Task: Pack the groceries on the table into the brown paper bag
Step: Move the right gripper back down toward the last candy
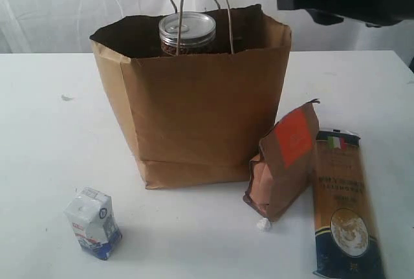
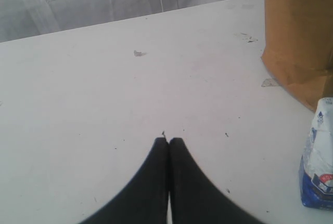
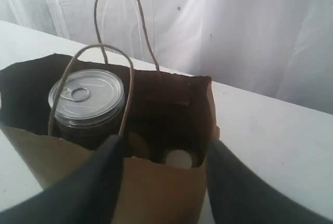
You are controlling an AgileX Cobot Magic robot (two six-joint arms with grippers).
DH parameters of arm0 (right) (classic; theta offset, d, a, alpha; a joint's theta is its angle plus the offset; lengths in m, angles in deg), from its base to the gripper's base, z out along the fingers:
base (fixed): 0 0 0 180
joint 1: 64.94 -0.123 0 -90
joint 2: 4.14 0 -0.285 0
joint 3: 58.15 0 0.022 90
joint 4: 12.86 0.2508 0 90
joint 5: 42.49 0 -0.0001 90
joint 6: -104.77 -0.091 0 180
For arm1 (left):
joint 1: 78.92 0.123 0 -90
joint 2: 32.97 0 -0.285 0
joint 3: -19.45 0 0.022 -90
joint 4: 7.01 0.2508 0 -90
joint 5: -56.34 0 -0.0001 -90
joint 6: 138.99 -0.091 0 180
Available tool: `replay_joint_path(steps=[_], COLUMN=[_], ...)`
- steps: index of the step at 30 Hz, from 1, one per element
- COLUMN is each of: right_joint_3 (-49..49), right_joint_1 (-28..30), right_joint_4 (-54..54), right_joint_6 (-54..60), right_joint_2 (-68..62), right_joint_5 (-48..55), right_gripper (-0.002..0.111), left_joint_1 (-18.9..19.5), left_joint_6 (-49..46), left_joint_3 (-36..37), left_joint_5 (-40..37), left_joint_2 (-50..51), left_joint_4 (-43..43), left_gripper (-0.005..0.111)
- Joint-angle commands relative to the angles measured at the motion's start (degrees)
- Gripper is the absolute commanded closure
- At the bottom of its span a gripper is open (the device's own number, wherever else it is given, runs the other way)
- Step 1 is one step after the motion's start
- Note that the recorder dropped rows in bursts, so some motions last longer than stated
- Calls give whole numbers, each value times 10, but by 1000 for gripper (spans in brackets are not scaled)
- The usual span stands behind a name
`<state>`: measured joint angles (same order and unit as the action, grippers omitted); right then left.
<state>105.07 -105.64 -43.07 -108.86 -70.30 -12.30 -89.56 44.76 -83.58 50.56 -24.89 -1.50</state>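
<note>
My right claw (image 3: pixel 165 146) is hovering wide and empty beside the brown paper bag (image 1: pixel 194 117), which is holding the dark pull-tab can (image 1: pixel 187 32). My left claw (image 2: pixel 168 141) is hanging pinched closed. The small white-blue carton (image 1: pixel 94 222) is sitting at the bag's seven o'clock.

Bkgd: white curtain (image 1: pixel 58 7), vertical folds, semi-sheer, fills rear of all 3 views. Small grey scrap (image 1: pixel 66 98) lies flat, alone, well apart from other items. White crumpled lump (image 1: pixel 262 224) low in ext. view, material n/d. Left wrist view: pale flat sliver (image 2: pixel 269 82), tape-like; scattered dark specks (image 2: pixel 226 134).
</note>
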Motion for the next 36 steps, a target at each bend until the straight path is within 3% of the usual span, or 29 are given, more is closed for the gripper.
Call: replay_joint_path(steps=[1, 20, 28, 36], right_joint_3=[-24, -153, -187, -199], right_joint_1=[-8, -17, -17, -17], right_joint_4=[28, 105, 283, 292], right_joint_6=[5, 5, 160, 169], right_joint_2=[43, 164, 164, 165], right_joint_5=[-1, 5, 7, 45], right_gripper=[61, 61, 61, 61], left_joint_1=[2, 2, 2, 2], left_joint_6=[1, 1, 1, 1], left_joint_3=[2, 2, 2, 2], left_joint_5=[2, 2, 2, 2], left_joint_2=[-3, -3, -3, -3], left_joint_4=[0, 0, 0, 0], left_gripper=[107, 107, 107, 107])
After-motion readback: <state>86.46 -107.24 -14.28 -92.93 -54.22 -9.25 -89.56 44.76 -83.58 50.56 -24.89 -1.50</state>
